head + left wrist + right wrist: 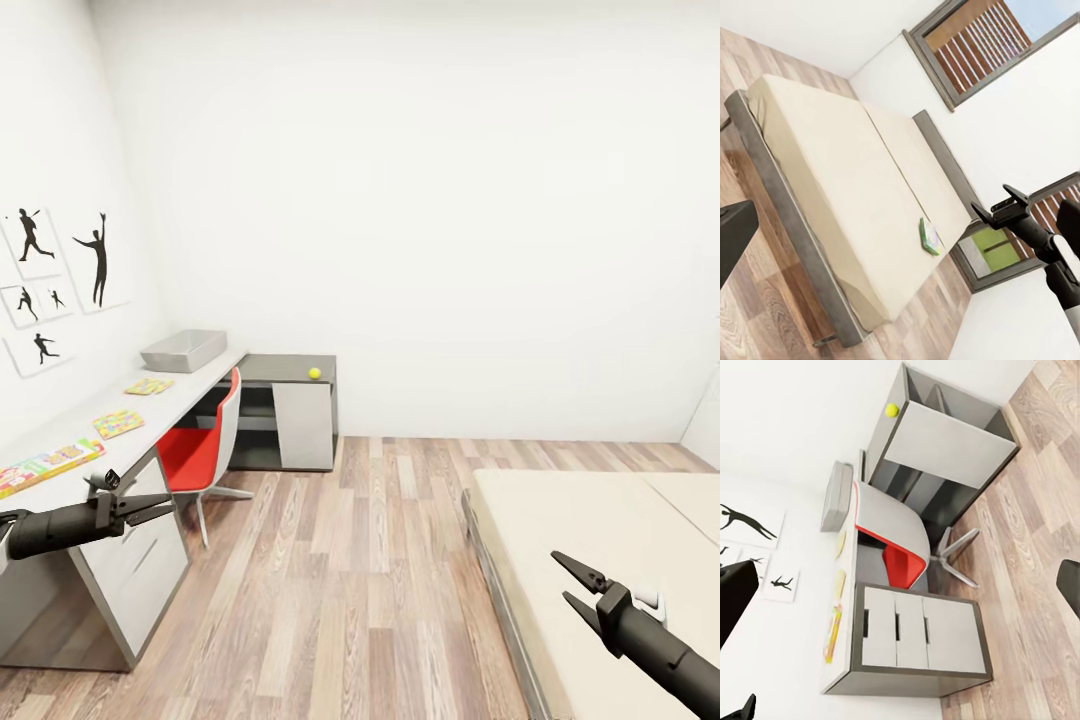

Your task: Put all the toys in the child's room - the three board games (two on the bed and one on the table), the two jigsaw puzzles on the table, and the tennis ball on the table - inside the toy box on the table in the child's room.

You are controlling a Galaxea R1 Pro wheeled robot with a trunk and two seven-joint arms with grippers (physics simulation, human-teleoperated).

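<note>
At lower left and lower right of the head frame, the left gripper [160, 508] and right gripper [568, 582] hang released, grasping nothing. Best to roll squarely to the table [190, 392] first. On it, left of frame: one bin [184, 350], two puzzles [149, 386] [118, 423], one game [48, 464], one ball [314, 373]. One game [930, 235] shows on the bed [840, 172].

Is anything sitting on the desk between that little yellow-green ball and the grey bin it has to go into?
Nothing visible does. The tennis ball sits on the dark corner section of the desk, and the toy box stands farther along by the wall, with bare desktop between them. The jigsaw puzzles lie on the near side.
</note>
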